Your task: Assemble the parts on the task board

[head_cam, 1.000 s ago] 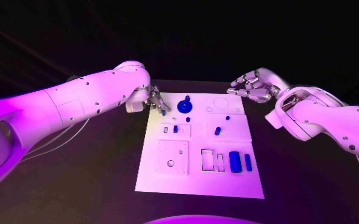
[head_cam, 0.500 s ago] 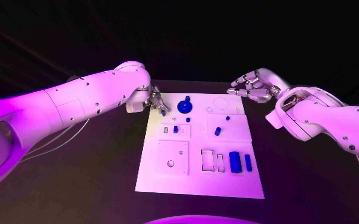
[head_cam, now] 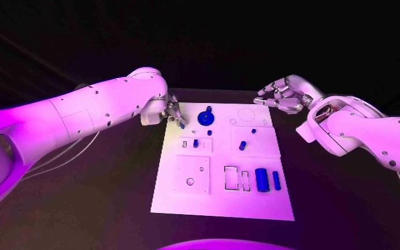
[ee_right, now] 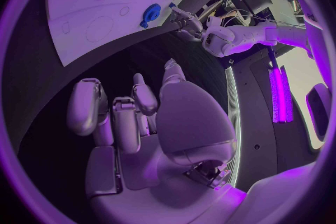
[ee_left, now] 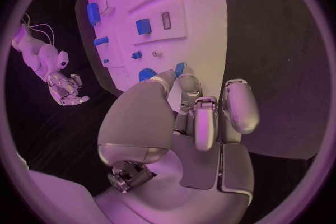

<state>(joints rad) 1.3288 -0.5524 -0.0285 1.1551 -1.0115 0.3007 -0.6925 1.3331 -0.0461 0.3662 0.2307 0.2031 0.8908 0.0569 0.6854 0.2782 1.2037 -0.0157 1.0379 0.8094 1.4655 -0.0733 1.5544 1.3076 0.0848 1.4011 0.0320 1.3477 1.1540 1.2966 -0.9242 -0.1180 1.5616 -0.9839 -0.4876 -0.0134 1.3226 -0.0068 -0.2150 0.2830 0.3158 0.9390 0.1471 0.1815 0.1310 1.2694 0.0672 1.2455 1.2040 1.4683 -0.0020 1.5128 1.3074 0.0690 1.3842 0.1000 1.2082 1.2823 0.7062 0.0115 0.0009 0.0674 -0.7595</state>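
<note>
**Fingers pinch a blue part at the board's far corner**

The left hand (head_cam: 173, 113) pinches a small blue part (ee_left: 180, 69) at the task board (head_cam: 218, 203), probably to seat it. Farther right, the right hand (head_cam: 282, 98) hovers loosely curled, holding nothing.

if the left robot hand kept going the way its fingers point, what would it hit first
Most likely the small blue part right at its fingertips on the task board edge; the left robot hand may already pinch it, though contact is unclear.
</note>
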